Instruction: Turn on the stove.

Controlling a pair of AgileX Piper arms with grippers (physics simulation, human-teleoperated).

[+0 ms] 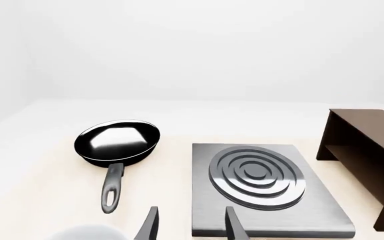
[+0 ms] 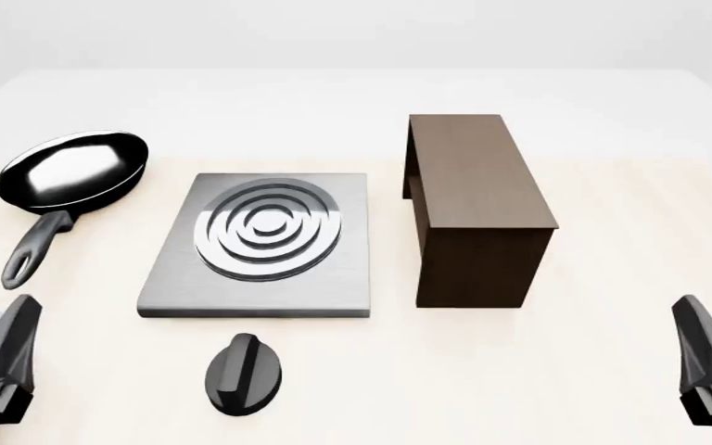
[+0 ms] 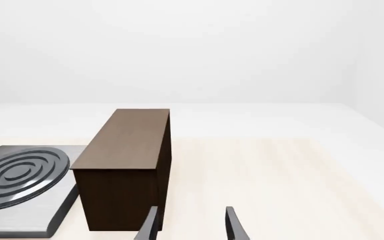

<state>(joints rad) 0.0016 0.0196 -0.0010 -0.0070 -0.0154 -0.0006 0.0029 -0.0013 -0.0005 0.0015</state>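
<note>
The stove (image 2: 331, 278) is a flat grey slab with raised silver rings (image 2: 263, 230), lying mid-table. Its small black ridged knob (image 2: 244, 373) lies on the table just in front of the slab and shows only in the front view. My left gripper (image 2: 4, 357) hangs at the near left, well left of the knob, open and holding nothing. In the left wrist view its fingers (image 1: 150, 225) frame the stove's (image 1: 312, 220) near edge. My right gripper (image 2: 705, 357) is at the near right, open and empty, far from the stove (image 3: 18, 220).
A shiny black frying pan (image 2: 71, 169) sits left of the stove, handle pointing toward me. A tall dark-brown wooden box (image 2: 474, 185) stands directly right of the stove, between it and the right arm. The pan (image 1: 117, 141) and box (image 1: 365, 160) also show in the left wrist view.
</note>
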